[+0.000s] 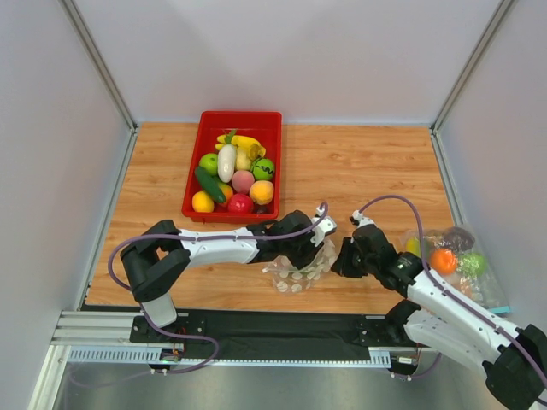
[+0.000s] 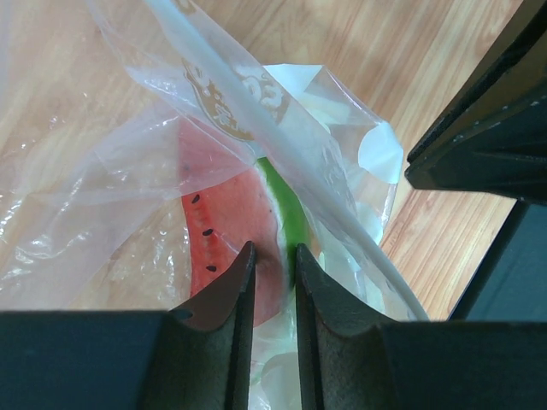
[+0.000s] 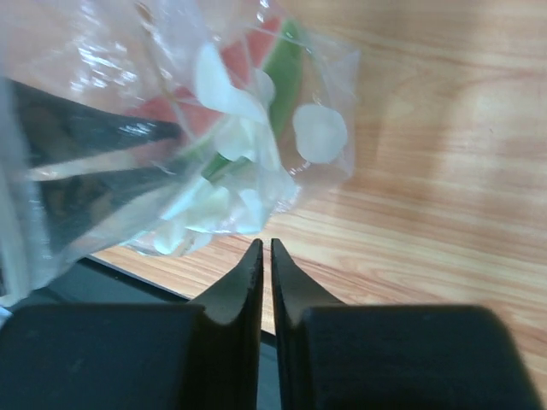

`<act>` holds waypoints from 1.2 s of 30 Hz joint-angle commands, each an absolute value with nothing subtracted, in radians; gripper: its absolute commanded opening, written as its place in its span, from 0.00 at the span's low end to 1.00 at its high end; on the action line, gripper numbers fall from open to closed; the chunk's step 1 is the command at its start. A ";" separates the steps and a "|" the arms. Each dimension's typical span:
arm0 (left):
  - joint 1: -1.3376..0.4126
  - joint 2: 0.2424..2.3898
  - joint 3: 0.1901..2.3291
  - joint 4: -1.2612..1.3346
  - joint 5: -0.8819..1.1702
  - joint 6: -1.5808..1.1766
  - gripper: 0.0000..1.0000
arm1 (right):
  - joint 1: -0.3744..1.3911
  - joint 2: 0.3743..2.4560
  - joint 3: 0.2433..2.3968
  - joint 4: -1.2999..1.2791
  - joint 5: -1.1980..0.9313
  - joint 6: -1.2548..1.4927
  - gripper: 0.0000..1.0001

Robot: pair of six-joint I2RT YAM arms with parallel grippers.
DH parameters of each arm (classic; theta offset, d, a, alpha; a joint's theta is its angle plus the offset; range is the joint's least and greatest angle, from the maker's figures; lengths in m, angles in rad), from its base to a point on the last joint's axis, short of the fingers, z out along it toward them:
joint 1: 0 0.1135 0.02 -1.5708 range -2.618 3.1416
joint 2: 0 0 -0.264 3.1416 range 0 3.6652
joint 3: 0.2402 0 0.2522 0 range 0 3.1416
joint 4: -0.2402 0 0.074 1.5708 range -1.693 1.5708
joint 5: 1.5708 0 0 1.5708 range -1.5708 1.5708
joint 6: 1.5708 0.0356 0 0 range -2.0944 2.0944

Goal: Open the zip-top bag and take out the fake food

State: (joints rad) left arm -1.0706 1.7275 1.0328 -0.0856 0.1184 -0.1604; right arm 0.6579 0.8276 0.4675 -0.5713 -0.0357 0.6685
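A wooden desk (image 1: 359, 179) is carrying everything. At its far left-centre, a red tray (image 1: 242, 116) is holding a heap of toy produce. At the near right edge, a plain clear bag (image 1: 457, 256) of orange, purple and green pieces is lying well apart from the work.

Near the middle of the near edge, the zip-top bag (image 1: 301, 272), clear with white round dots, is sitting crumpled between the two arms. The left gripper (image 2: 273, 249) is reaching into it from the left. Its jaws are narrowed to a slim gap and appear to be pinching the rind end of a watermelon slice (image 2: 231, 213). The slice is red with black seeds and a green rim, and it is lying inside the bag. Whether film is caught between jaws and slice cannot be told.

The right gripper (image 3: 264, 243) is hovering just right of the bag. Its jaws are pressed almost together, holding nothing, with their tips just short of the bag's dotted corner.

The step in hand looks like drawing the slice out. Doing it well probably means the right jaws opening and pinching that corner, so the light bag is not dragging along. The left arm would then be pulling slowly out through the mouth, past the zip strip (image 2: 282, 141), since smooth plastic slips easily.
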 commanded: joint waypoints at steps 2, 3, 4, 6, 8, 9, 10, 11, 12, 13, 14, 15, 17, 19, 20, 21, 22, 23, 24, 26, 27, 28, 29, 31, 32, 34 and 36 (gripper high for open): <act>-1.043 1.686 1.006 -0.091 0.147 -0.196 0.13 | 0.654 0.796 0.508 -0.428 -0.081 0.634 0.26; -1.037 1.675 1.000 -0.084 0.156 -0.207 0.13 | 0.649 0.796 0.500 -0.402 -0.103 0.635 0.35; -1.025 1.668 0.994 -0.080 0.181 -0.224 0.13 | 0.638 0.799 0.491 -0.376 -0.147 0.644 0.42; -1.014 1.654 0.986 -0.071 0.195 -0.236 0.13 | 0.629 0.807 0.469 -0.309 -0.170 0.653 0.57; -1.008 1.646 0.976 -0.060 0.207 -0.244 0.13 | 0.621 0.825 0.462 -0.273 -0.186 0.649 0.63; -1.006 1.638 0.973 -0.057 0.212 -0.247 0.13 | 0.623 0.833 0.460 -0.267 -0.181 0.647 0.64; -1.006 1.634 0.968 -0.057 0.216 -0.248 0.13 | 0.618 0.848 0.462 -0.264 -0.173 0.643 0.65; -1.005 1.631 0.963 -0.048 0.219 -0.252 0.13 | 0.618 0.856 0.462 -0.259 -0.170 0.635 0.66; -1.006 1.626 0.962 -0.046 0.222 -0.255 0.13 | 0.617 0.864 0.460 -0.253 -0.169 0.632 0.66; -1.005 1.625 0.959 -0.041 0.227 -0.255 0.13 | 0.615 0.877 0.454 -0.247 -0.166 0.626 0.66; -1.005 1.620 0.954 -0.038 0.232 -0.256 0.13 | 0.611 0.888 0.450 -0.233 -0.163 0.618 0.66; -1.005 1.614 0.951 -0.034 0.233 -0.258 0.13 | 0.609 0.899 0.445 -0.219 -0.172 0.617 0.66; -1.005 1.606 0.942 -0.023 0.235 -0.261 0.13 | 0.601 0.929 0.427 -0.177 -0.184 0.617 0.66; -1.003 1.605 0.939 -0.020 0.242 -0.259 0.13 | 0.598 0.959 0.401 -0.132 -0.198 0.620 0.66; -1.003 1.605 0.939 -0.017 0.244 -0.261 0.13 | 0.598 0.971 0.393 -0.097 -0.201 0.620 0.66; -1.003 1.608 0.939 -0.017 0.253 -0.262 0.13 | 0.597 0.995 0.387 -0.083 -0.206 0.618 0.66; -1.003 1.609 0.937 -0.012 0.258 -0.265 0.13 | 0.595 1.006 0.379 -0.069 -0.210 0.615 0.63; -1.003 1.614 0.936 -0.009 0.265 -0.267 0.13 | 0.595 1.014 0.377 -0.046 -0.215 0.611 0.57; -1.003 1.617 0.936 -0.006 0.279 -0.273 0.14 | 0.595 1.020 0.376 -0.040 -0.218 0.607 0.51; -1.005 1.621 0.933 0.028 0.293 -0.282 0.18 | 0.594 1.028 0.383 -0.044 -0.219 0.600 0.26; -1.006 1.629 0.934 0.032 0.298 -0.287 0.22 | 0.595 1.025 0.391 -0.055 -0.216 0.591 0.16; -1.005 1.634 0.937 0.037 0.298 -0.288 0.31 | 0.594 1.022 0.397 -0.070 -0.212 0.585 0.01; -1.005 1.643 0.939 0.041 0.298 -0.290 0.36 | 0.595 1.020 0.409 -0.104 -0.209 0.580 0.00; -1.005 1.652 0.945 0.049 0.290 -0.291 0.48 | 0.595 1.005 0.419 -0.165 -0.193 0.565 0.00; -1.005 1.664 0.948 0.052 0.290 -0.293 0.50 | 0.595 1.000 0.432 -0.185 -0.187 0.560 0.00; -1.005 1.678 0.954 0.061 0.287 -0.296 0.52 | 0.595 0.977 0.445 -0.247 -0.175 0.548 0.00; -1.006 1.703 0.966 0.063 0.281 -0.296 0.53 | 0.595 0.963 0.466 -0.287 -0.169 0.543 0.00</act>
